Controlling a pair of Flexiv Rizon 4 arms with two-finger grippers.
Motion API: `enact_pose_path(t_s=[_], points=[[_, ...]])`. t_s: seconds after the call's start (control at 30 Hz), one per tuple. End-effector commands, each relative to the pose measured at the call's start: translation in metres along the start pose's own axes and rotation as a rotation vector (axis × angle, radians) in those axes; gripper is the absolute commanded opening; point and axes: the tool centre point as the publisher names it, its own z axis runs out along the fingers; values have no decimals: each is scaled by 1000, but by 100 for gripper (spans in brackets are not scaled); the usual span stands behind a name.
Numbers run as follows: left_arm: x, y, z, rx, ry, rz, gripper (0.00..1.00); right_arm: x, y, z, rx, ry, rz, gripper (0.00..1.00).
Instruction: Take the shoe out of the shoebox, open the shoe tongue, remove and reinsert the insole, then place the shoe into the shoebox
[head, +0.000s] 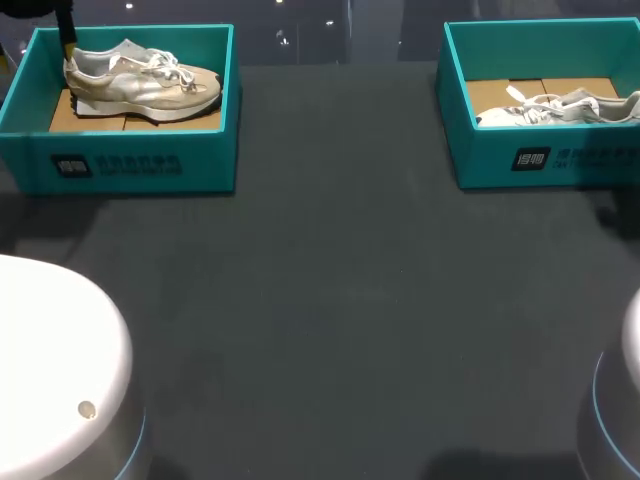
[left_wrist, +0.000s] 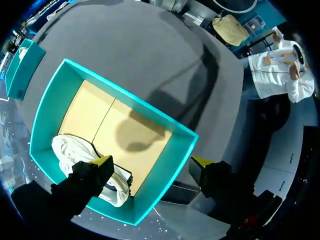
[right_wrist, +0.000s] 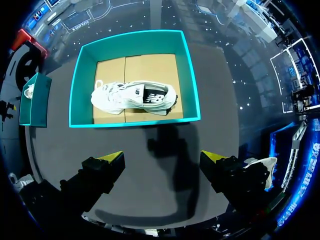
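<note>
Notably, small unreadable white print (head: 118, 164) marks the teal shoebox (head: 205, 160) front.

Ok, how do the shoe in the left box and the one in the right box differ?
The left shoe is beige; the right shoe is white with a black insole. The left gripper has one finger inside the left shoebox by the left shoe; the right gripper hangs short of the right shoebox. Both shoes sit in teal boxes.

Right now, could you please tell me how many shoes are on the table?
2: a beige shoe in the left shoebox, and a white shoe in the right shoebox.
</note>
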Motion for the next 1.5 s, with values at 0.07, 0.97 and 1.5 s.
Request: enact_pose_path(t_s=[0.07, 0.97, 1.5], points=[[-5, 43, 7, -22, -15, 150, 100, 0, 0, 0, 0, -2, 0, 100], [-55, 128, 44, -106, -2, 467, 100, 0, 0, 0, 0, -2, 0, 100], [-78, 142, 84, -151, -25, 481, 100, 0, 0, 0, 0, -2, 0, 100]])
